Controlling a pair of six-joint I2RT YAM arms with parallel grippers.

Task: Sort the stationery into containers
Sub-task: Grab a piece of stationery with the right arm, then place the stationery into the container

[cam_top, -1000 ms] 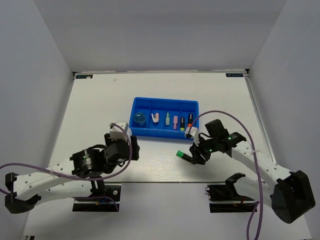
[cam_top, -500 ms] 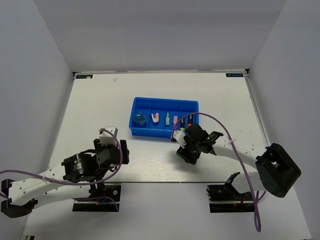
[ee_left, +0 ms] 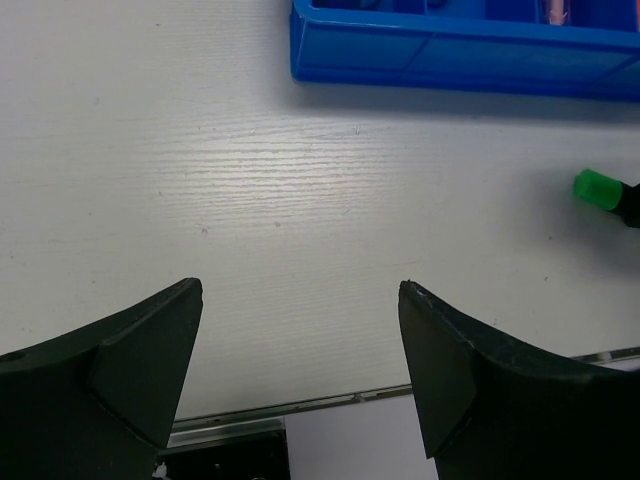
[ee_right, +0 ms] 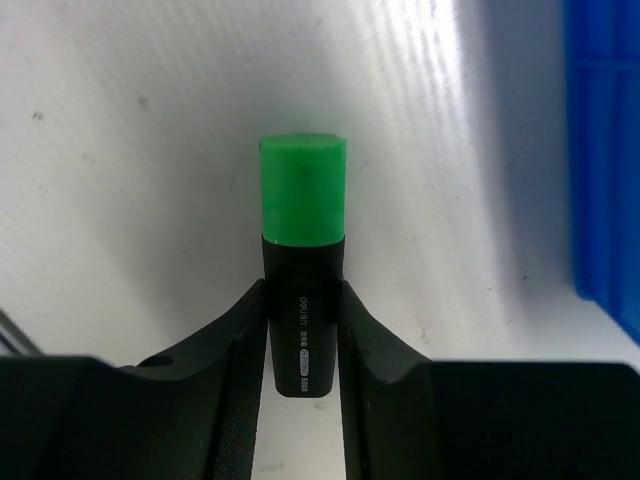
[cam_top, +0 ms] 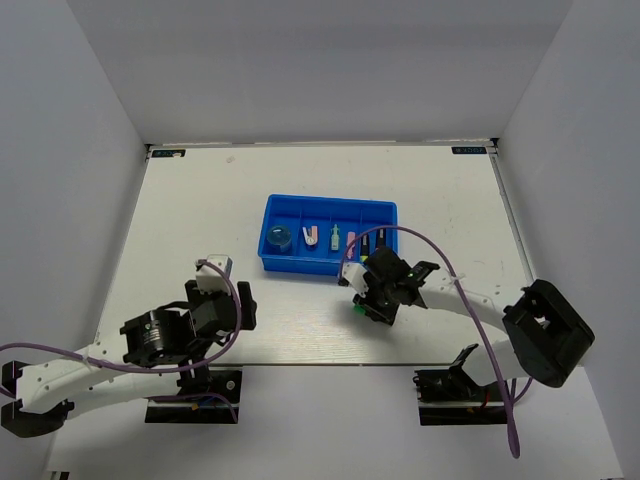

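Just short of the blue tray [cam_top: 300,266], the right end effector [ee_right: 302,292] is clamped on the green highlighter [ee_right: 303,205], its long axis pointing straight out of the grip; the left end effector [ee_left: 300,290], spread wide, sits farther off

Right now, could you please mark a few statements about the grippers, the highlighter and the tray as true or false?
1. The right gripper is shut on the green highlighter. True.
2. The left gripper holds a highlighter. False: it is open and holds nothing.
3. The green highlighter lies in the tray. False: it is outside the tray, in front of it.
4. A round blue item sits in the tray's leftmost compartment. True.
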